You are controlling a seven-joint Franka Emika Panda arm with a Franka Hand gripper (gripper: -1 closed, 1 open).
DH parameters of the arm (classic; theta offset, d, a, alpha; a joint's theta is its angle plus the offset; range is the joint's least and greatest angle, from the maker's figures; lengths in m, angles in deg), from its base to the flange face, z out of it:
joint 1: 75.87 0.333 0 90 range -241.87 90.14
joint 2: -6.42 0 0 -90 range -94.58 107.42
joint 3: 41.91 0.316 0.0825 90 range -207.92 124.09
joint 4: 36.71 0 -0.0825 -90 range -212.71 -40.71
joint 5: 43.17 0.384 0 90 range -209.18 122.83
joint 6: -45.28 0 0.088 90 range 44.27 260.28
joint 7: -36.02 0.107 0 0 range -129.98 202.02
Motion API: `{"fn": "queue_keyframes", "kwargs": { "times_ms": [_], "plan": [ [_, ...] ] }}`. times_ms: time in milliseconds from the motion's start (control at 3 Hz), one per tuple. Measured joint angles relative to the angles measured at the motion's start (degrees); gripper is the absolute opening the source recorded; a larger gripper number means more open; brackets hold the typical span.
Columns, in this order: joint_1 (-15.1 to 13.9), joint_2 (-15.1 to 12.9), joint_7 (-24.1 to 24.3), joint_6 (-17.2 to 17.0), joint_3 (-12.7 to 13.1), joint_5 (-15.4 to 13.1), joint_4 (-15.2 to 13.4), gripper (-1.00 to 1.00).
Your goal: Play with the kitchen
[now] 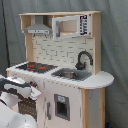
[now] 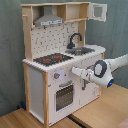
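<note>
- The kitchen (image 1: 60,70) (image 2: 60,60) fills most of both exterior views; I see it standing upright, white panels with light-wood edges.
- On its counter sits a black hob with red rings (image 1: 34,66) (image 2: 52,59), toward the first exterior view's left and centre-left in the second exterior view.
- Next to the hob is a metal sink (image 1: 71,75) (image 2: 82,50) with a curved black faucet (image 1: 83,59) (image 2: 74,39) rising behind it.
- A grey hood (image 1: 38,28) (image 2: 49,20) hangs above the hob, and a white-framed cabinet door (image 1: 71,26) (image 2: 98,11) sits on the upper shelf level beside it.
- Below the counter I make out an oven door with a dark window (image 2: 64,96) and round knobs (image 2: 56,76) above it in the second exterior view; in the first exterior view a small dark-windowed panel (image 1: 61,106) shows on the front.
- My gripper (image 1: 34,92) (image 2: 75,71) is at the kitchen's front, just below the counter edge near the knobs; I cannot tell how its fingers stand.
- The white arm (image 2: 107,67) comes in from the second exterior view's right, and from the first exterior view's lower left it covers part of the kitchen's lower front.
- The kitchen stands on a wooden table (image 2: 100,112), with a grey curtain (image 1: 115,45) (image 2: 10,55) behind.
</note>
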Motion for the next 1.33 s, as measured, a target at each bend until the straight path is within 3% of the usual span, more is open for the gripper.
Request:
{"fn": "queue_keyframes", "kwargs": {
  "times_ms": [1333],
  "plan": [
    [-0.3,0.3,-26.5,-2.7,1.2,0.0,-0.3,-1.0]
  ]
}}
